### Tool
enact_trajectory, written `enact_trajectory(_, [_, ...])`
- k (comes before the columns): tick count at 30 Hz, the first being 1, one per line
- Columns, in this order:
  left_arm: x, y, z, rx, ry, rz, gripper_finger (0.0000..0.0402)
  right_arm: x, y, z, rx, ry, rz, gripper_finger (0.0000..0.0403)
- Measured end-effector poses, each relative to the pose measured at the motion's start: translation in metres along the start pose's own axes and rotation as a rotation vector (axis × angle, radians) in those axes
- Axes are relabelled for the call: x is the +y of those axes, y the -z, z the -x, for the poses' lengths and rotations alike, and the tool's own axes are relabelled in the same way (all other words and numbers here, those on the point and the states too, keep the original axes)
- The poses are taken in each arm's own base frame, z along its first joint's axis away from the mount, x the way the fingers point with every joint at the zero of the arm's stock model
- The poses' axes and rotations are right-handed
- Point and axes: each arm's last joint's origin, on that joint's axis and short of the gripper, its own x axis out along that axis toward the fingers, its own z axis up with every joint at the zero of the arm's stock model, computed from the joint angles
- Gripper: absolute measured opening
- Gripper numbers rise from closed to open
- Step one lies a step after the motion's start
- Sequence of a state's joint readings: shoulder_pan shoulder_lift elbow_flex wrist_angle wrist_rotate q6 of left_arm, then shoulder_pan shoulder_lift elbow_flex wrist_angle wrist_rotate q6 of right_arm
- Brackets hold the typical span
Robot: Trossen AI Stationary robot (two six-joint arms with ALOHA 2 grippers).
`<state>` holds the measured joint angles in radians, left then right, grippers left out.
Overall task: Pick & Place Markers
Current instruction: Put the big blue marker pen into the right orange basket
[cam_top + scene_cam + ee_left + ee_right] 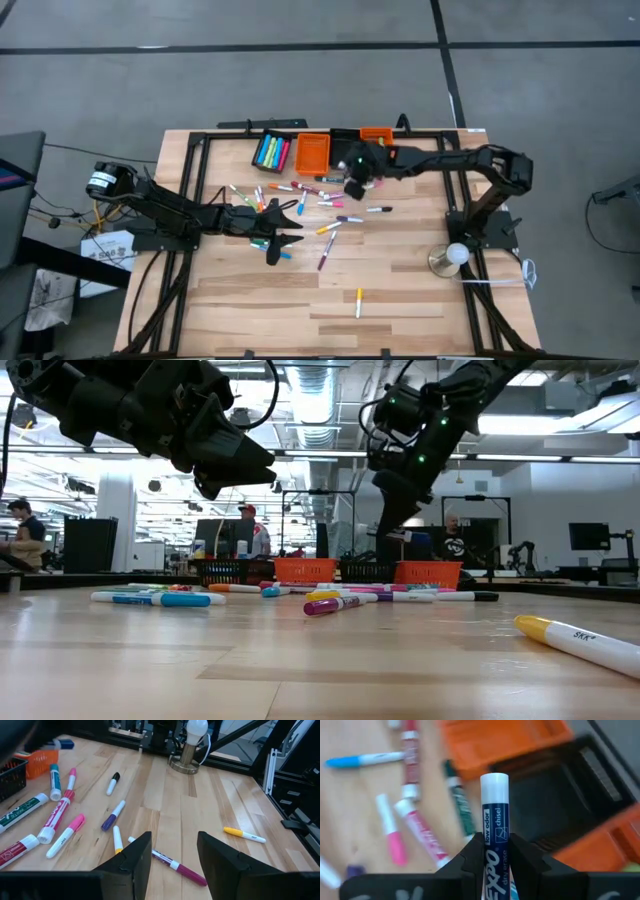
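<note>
Gripping a dark blue dry-erase marker with a white end (pixel 494 827), the right gripper (pixel 495 851) has its two dark fingers pinched narrow around the barrel, which stands upright between them. That gripper hangs above the back of the light wooden table (pixel 400 290), close to the row of small bins: a black bin holding bright markers (pixel 271 151), a large orange mesh bin (pixel 311 153), a black mesh bin (pixel 560 805) directly beyond the held marker, and a second orange bin (pixel 377 134) further right.

Most of the loose markers (pixel 320 205) lie scattered across the middle of the table in front of the bins, in pink, blue, green, purple and red. A yellow marker with a white barrel (pixel 359 301) lies alone, well apart, toward the near edge.

The left gripper (pixel 174 857) hovers over the left part of the scatter with its fingers partly open and nothing between them; a magenta marker (pixel 177 867) lies on the wood below the gap. A white round lamp on a metal base (pixel 452 259) stands by the right arm's mount. People show in the room beyond.
</note>
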<state>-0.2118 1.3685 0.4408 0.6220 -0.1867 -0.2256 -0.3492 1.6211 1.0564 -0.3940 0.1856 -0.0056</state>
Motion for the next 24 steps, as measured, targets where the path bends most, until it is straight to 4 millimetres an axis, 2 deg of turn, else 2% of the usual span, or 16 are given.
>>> enact_trajectory(14, [0.0,0.0,0.0,0.0,0.0,0.0,0.0155,-0.091,0.01,-0.006,0.042,0.166,-0.467,0.0065])
enact_trajectory(19, [0.0,0.0,0.0,0.0,0.0,0.006,0.0155,-0.111,0.015,-0.006,0.035,0.201,-0.557,0.0066])
enact_trajectory(24, [0.0,0.0,0.0,0.0,0.0,0.018,0.0155,-0.118,0.013,-0.006,-0.001,0.211,-0.588,0.0066])
